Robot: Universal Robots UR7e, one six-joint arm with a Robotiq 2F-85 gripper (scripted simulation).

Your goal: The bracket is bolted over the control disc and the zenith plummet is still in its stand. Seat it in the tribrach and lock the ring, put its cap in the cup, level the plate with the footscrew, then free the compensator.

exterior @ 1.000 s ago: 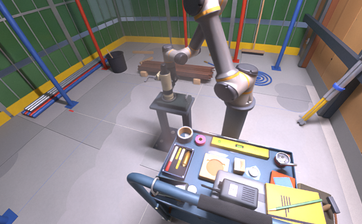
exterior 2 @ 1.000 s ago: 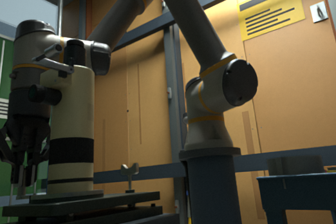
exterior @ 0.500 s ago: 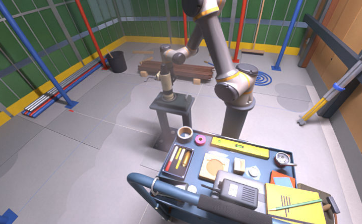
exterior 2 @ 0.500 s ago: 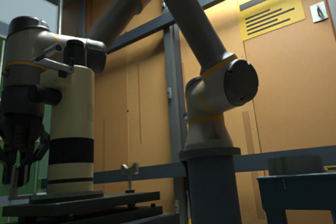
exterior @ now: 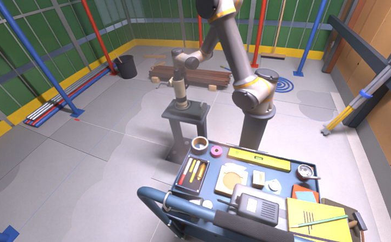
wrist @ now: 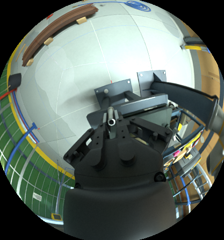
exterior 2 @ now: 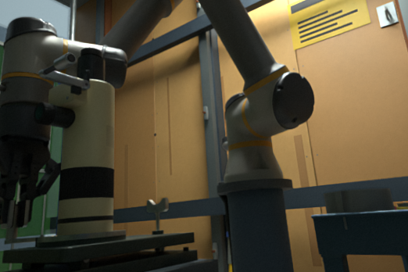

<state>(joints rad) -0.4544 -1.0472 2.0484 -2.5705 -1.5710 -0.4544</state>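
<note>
The far edge of the plate (exterior: 188, 112) is partly hidden behind the cream zenith plummet (exterior: 180, 90), which stands upright on it with a dark band low on its body. At that far edge my gripper (wrist: 112, 124) is closed on a thin metal pin (wrist: 110, 116) that stands upright; in the second side camera the gripper (exterior 2: 15, 215) hangs just left of the plummet (exterior 2: 86, 156). A small wing-headed screw (exterior 2: 157, 206) rises from the plate's other end. A metal lever (exterior 2: 62, 72) sits on the plummet's top.
A blue cart (exterior: 245, 186) stands in front of the pedestal, with a radio, a yellow level (exterior: 258, 159), tape rolls and a notepad on it. The arm's base column (exterior: 254, 126) stands right of the pedestal. Timber (exterior: 191, 76) and a bucket (exterior: 126, 66) lie beyond.
</note>
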